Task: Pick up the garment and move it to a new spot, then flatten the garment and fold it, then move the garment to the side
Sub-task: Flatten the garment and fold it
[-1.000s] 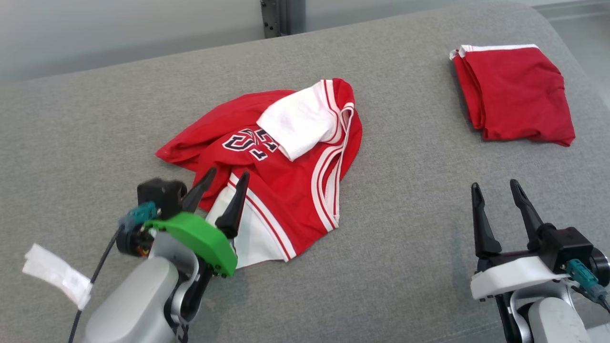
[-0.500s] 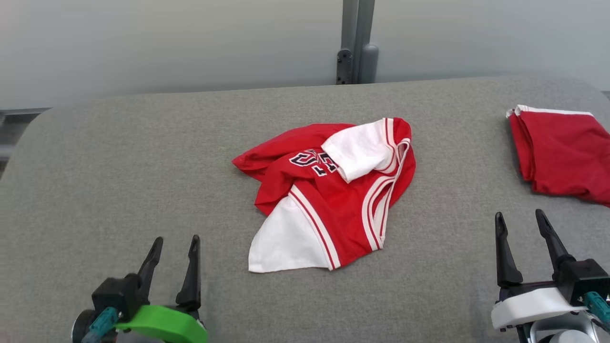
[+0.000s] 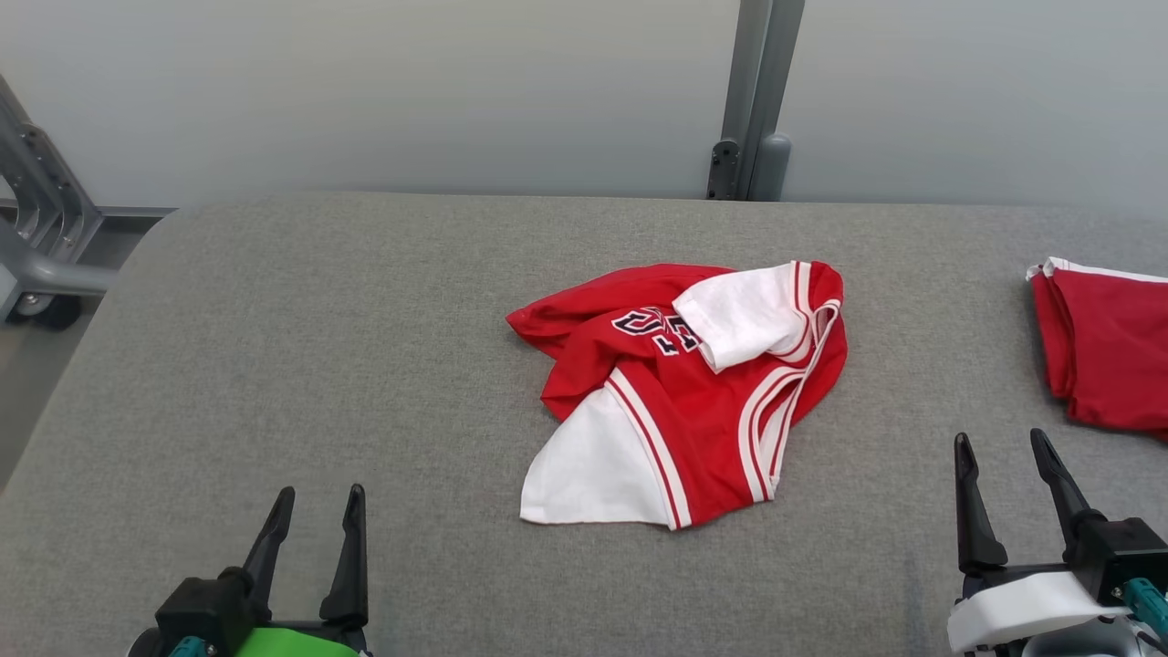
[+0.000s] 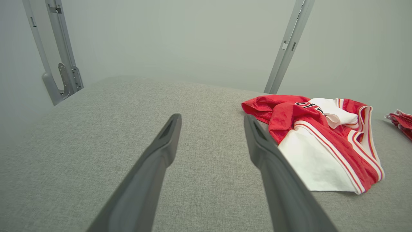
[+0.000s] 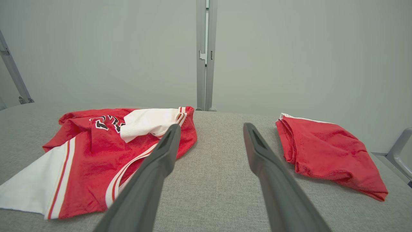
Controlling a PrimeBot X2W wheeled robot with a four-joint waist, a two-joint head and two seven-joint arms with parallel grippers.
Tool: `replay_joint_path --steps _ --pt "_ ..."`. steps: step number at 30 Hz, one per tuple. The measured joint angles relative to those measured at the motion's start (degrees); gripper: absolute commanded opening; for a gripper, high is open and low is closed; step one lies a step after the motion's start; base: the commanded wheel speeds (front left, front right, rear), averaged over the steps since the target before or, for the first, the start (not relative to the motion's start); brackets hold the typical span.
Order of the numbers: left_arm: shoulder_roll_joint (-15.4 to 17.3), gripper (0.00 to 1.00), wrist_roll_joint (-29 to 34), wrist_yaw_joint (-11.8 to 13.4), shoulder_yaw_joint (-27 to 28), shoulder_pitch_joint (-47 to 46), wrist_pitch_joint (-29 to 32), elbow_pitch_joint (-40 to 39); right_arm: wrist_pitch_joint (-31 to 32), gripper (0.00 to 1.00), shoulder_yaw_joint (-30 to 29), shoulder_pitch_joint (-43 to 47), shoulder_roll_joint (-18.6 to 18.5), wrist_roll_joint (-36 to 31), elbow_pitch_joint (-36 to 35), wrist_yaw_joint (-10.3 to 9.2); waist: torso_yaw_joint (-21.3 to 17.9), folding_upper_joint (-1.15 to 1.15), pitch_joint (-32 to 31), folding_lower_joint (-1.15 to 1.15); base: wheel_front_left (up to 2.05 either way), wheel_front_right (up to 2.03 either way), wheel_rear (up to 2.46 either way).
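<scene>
Far left: a grey metal frame [image 3: 36,228] is seen beyond the corner of the grey fabric-covered table [image 3: 274,347].

Left claw [image 3: 320,495]: recorded at the lower left of the head view, on a green mount, above the near part of the table. Its two long dark fingers are spread, with nothing between them. In the left wrist view [image 4: 212,118] bare grey fabric is seen through the gap. The claw is well apart from the jersey.

Centre: a crumpled red and white jersey [image 3: 712,420] of matte fabric lies unheld on the table, between the two claws and farther back. A white panel is spread at its near left corner. A white flap is folded over the top and partly covers dark lettering. White striped trim runs along the right side. The jersey is seen right of the fingers in the left wrist view [image 4: 322,135] and left of them in the right wrist view [image 5: 93,151].

A grey metal post [image 3: 753,100] stands behind the far edge.

Right claw [image 3: 999,440]: recorded at the lower right, on a white mount. The fingers are spread and empty [image 5: 211,126].

Far right: a folded plain red garment with white trim [image 3: 1109,356] lies on the table, well apart from the jersey [image 5: 325,151].
</scene>
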Motion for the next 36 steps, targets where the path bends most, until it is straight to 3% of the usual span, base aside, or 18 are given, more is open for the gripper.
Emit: replay_joint_path --steps 5,8,17,23,24,25,31,36 --pt "-1.97 1.00 1.89 -2.43 0.05 -0.20 0.00 1.57 0.00 1.00 0.38 -0.14 0.00 0.33 0.14 0.00 -0.79 0.00 0.51 0.00 0.00 0.00 0.00" --pt "-2.90 1.00 1.89 -3.45 -2.85 -2.81 0.08 4.37 0.00 1.00 0.71 -1.20 -0.01 0.31 -0.25 0.00 -1.28 0.00 1.53 0.00 0.00 0.00 0.00" --pt "-6.22 1.00 -1.25 -4.49 -11.33 -17.14 11.69 19.30 0.00 1.00 2.83 -6.05 -0.02 0.70 -1.13 0.00 -4.03 0.00 6.96 0.00 0.00 0.00 0.00" --pt "-7.10 1.00 -4.16 -4.54 -12.14 -22.09 16.08 27.85 0.00 1.00 2.49 -7.02 0.00 0.94 -0.94 0.00 -7.36 0.00 9.85 0.00 0.00 0.00 0.00" --pt "-7.17 0.23 -4.39 -4.46 -12.06 -22.47 16.38 28.54 0.00 1.00 2.11 -7.03 -0.05 1.12 -0.97 0.00 -7.97 0.00 10.30 0.00 0.00 0.00 0.00" --pt "-7.17 0.00 -4.36 -4.31 -12.09 -22.98 16.95 29.29 0.00 1.00 1.98 -7.20 -0.08 1.32 -0.99 0.00 -8.45 0.00 10.69 0.00 0.00 0.00 0.00" --pt "-6.88 0.00 -7.56 -4.35 -13.92 -24.59 20.58 28.32 0.00 1.00 2.01 -7.57 -0.02 2.15 -0.91 0.00 -10.94 0.00 12.48 0.00 0.00 0.00 0.00" --pt "-8.35 0.00 -13.04 -4.58 -22.50 -24.55 23.41 16.82 0.00 1.00 2.36 -7.98 -0.04 4.11 -0.80 0.00 -11.98 0.00 12.89 0.00 0.00 0.00 0.00"
